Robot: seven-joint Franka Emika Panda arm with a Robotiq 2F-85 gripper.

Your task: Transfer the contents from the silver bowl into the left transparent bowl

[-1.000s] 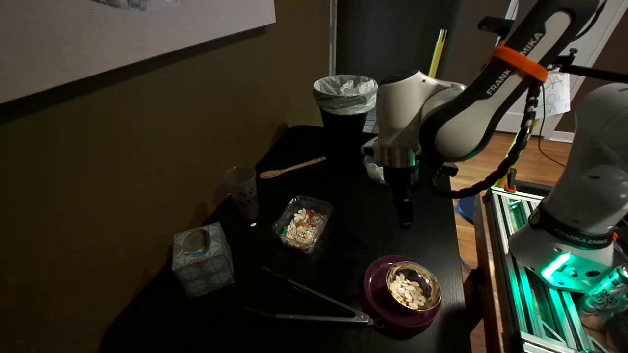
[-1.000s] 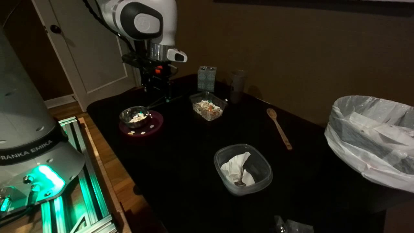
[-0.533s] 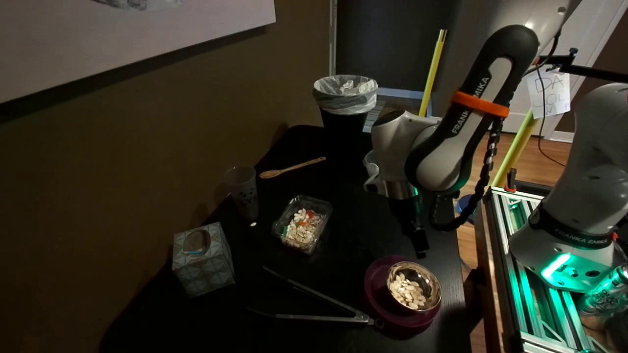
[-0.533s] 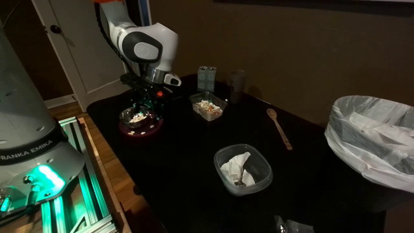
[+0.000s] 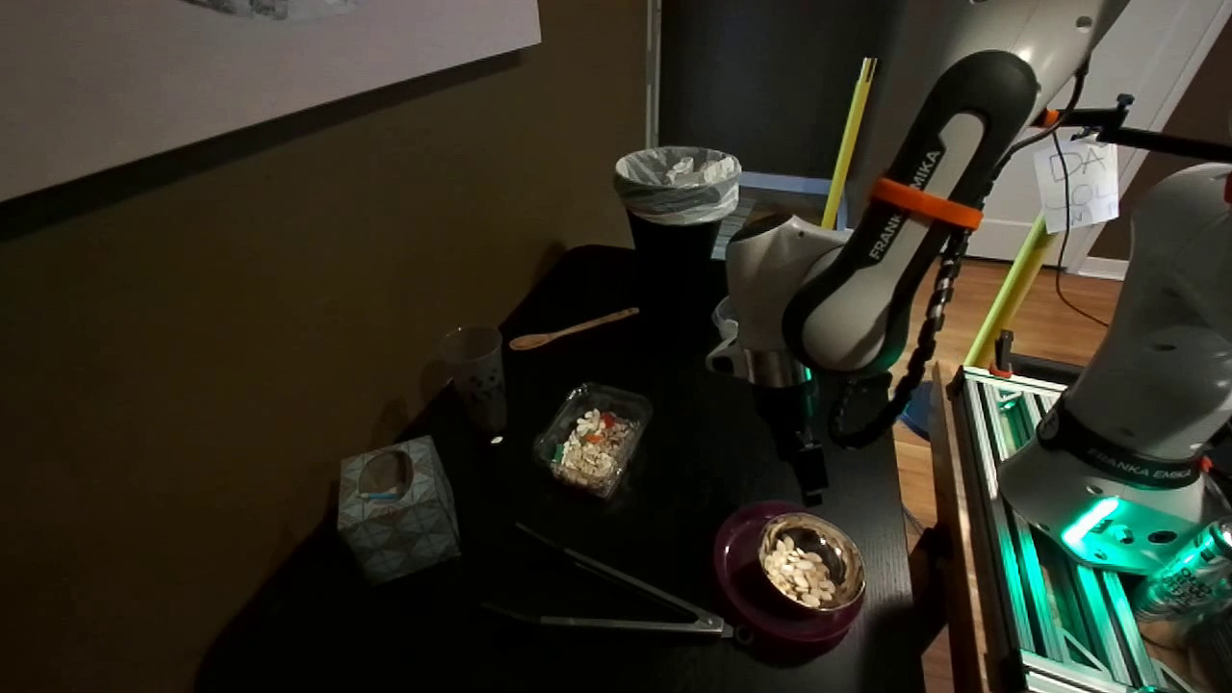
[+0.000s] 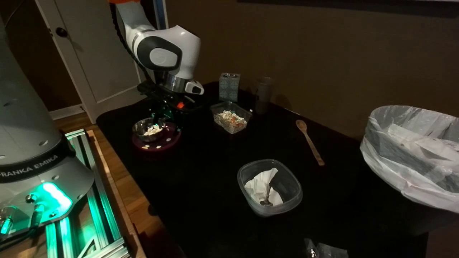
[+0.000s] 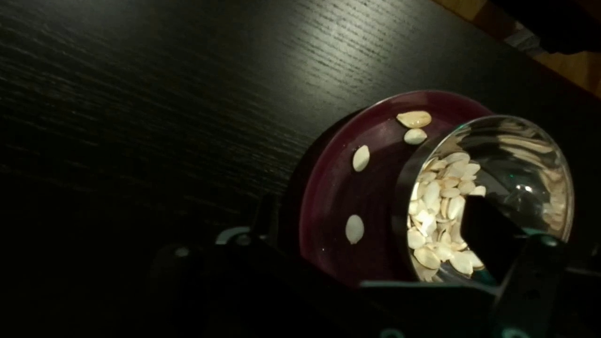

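The dim tabletop (image 5: pixel 703 452) is black. In the wrist view, seeds (image 7: pixel 435 206) heap left inside the silver bowl (image 7: pixel 526 155) on the magenta plate (image 7: pixel 328 197). The tool (image 7: pixel 371 206) gapes wide, empty, near it; an off-centre grip could tip the bowl, spilling them.

silver bowl (image 7: pixel 530 157) on maroon plate (image 7: pixel 385 202) | pale seeds (image 7: pixel 443 211) inside | four loose seeds (image 7: pixel 361 158) on plate | tool (image 7: pixel 371 206) spread

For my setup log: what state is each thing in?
Gripper: open
Silver bowl: part full of pale seeds
Magenta plate: under the silver bowl, loose seeds on it
Squarish clear container: uncovered, holding mixed bits
Rounder clear bowl: uncovered, holding white paper
Tongs: spread open
Wooden spoon: lying flat
Cup: upright
Patterned box: upright
Bin: lined, paper inside
Base light: lit green
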